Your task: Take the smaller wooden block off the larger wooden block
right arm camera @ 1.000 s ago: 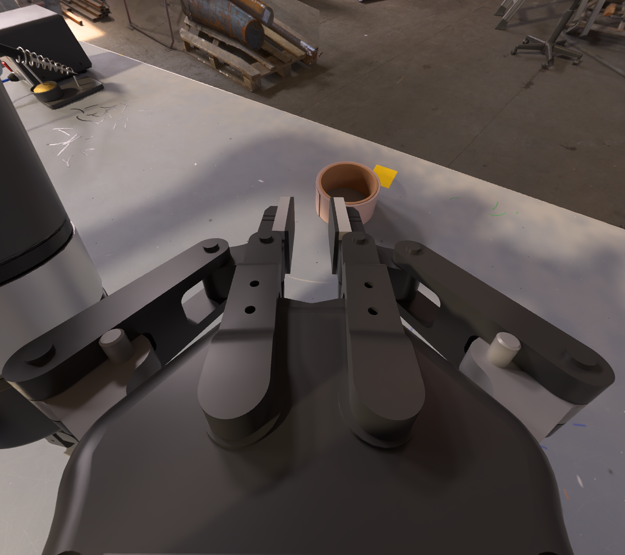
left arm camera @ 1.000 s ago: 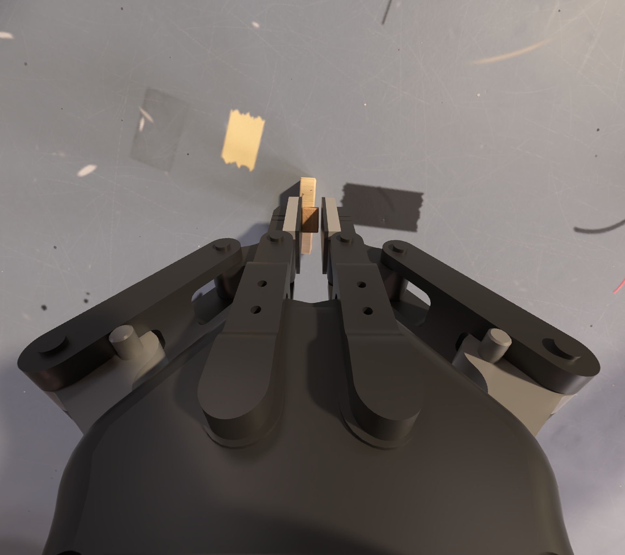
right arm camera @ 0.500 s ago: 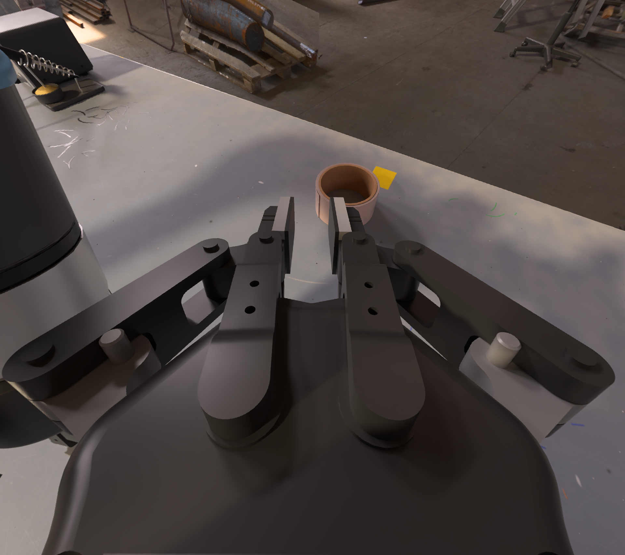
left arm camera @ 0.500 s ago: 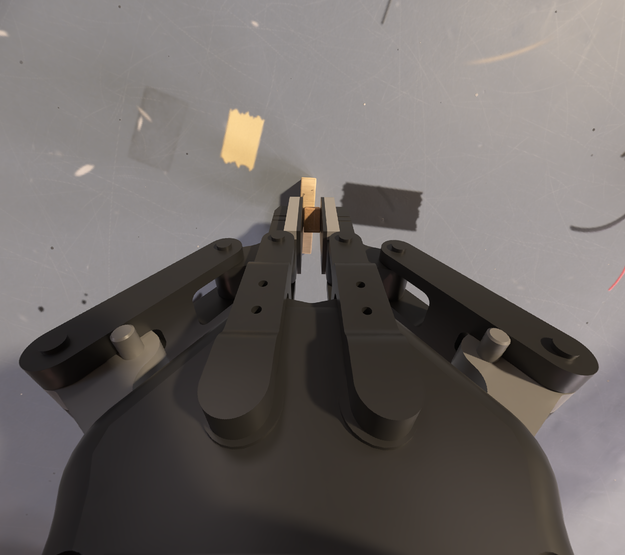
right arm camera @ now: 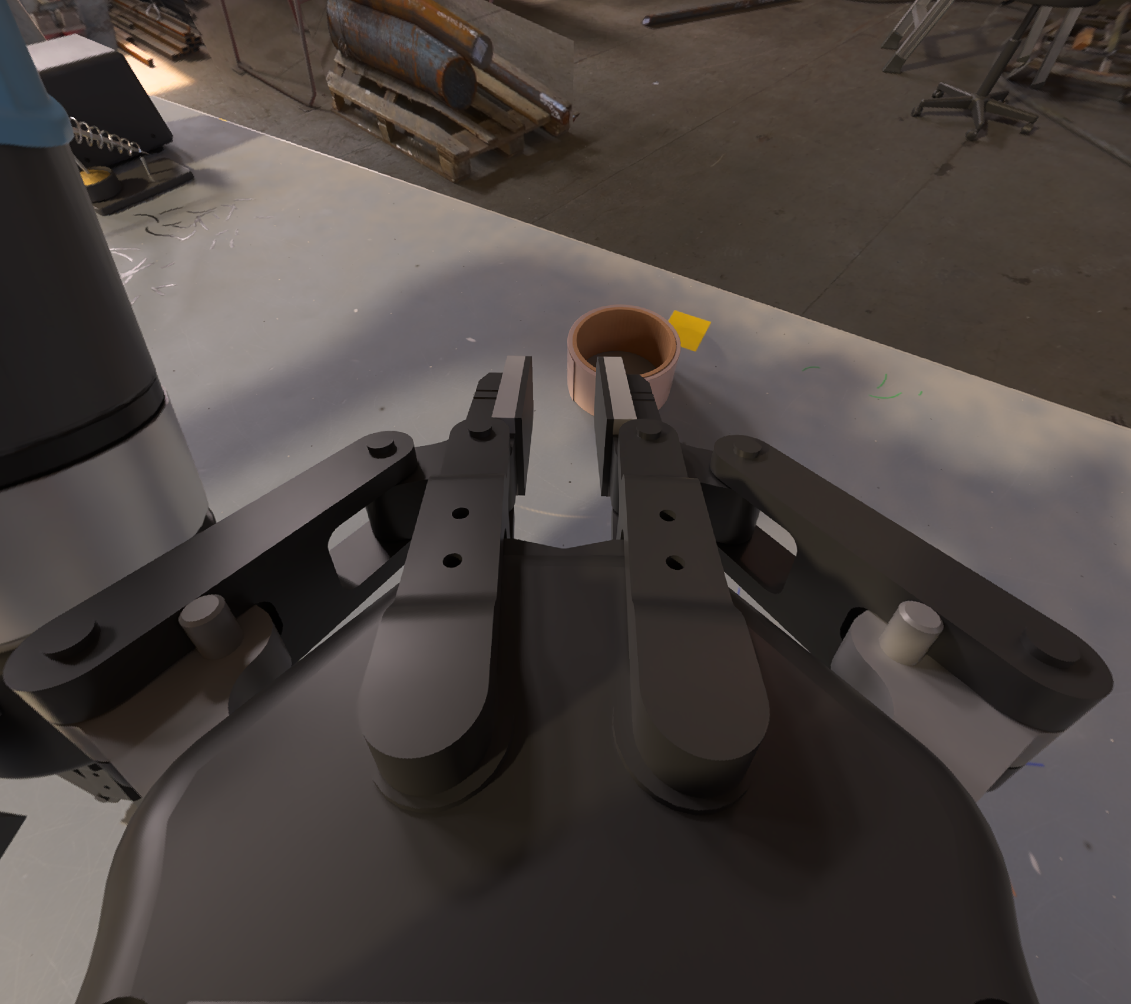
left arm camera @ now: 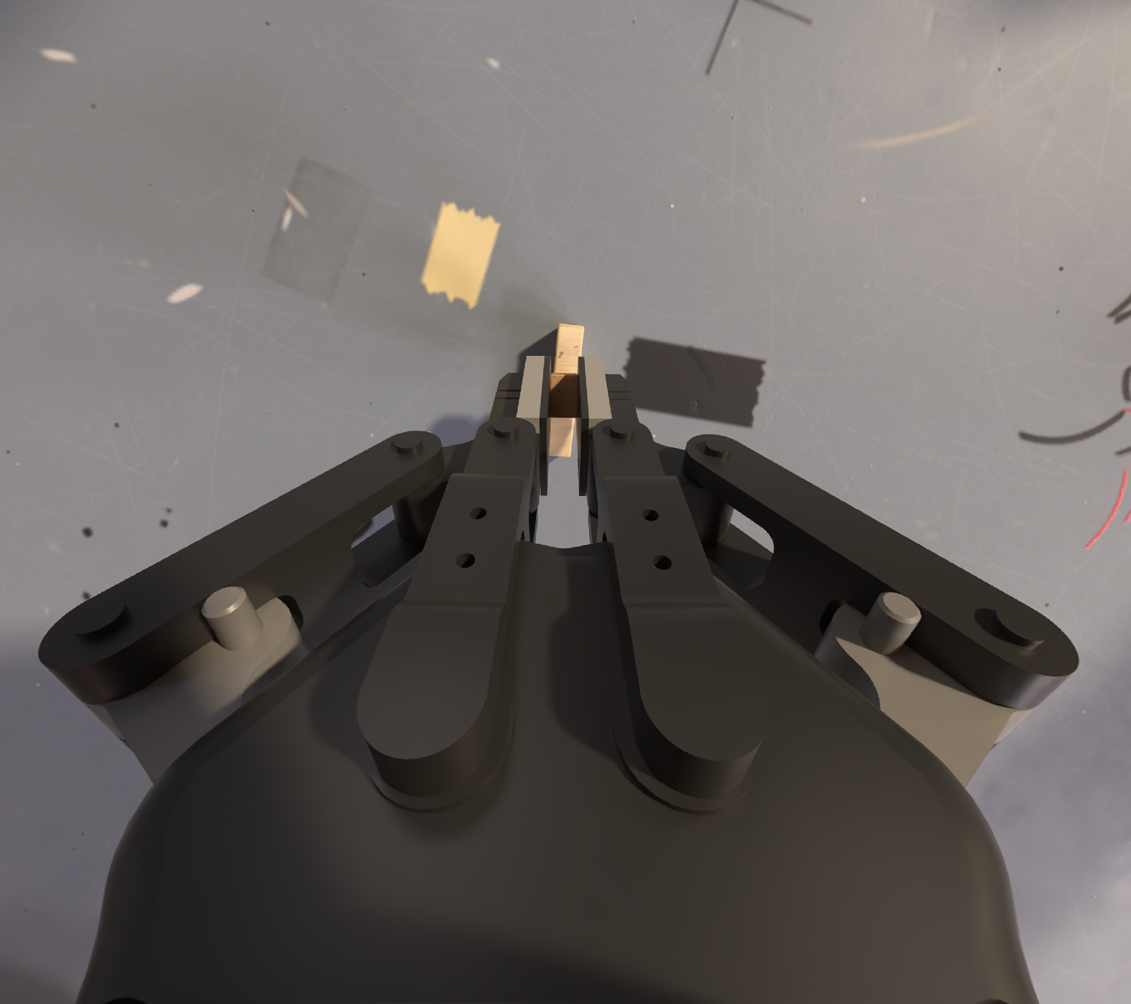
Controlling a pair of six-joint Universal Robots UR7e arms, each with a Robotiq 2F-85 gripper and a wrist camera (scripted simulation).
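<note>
left gripper (left arm camera: 563,394) clamps the smaller wooden block (left arm camera: 563,393) — seemingly lifted; right gripper (right arm camera: 563,390) apart.

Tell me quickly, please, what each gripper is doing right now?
Left gripper: shut on the smaller wooden block, above the larger wooden block.
Right gripper: open, holding nothing.

The left pincer (left arm camera: 563,386) covers the sides of the small block (left arm camera: 562,394), and the middle of the large block (left arm camera: 567,427) lies hidden beneath it. Whether the two blocks touch cannot be told. In the right wrist view, a fingertip (right arm camera: 615,384) hides the near wall of the tape roll (right arm camera: 623,356), and the left edge cuts off the other arm (right arm camera: 67,338).
</note>
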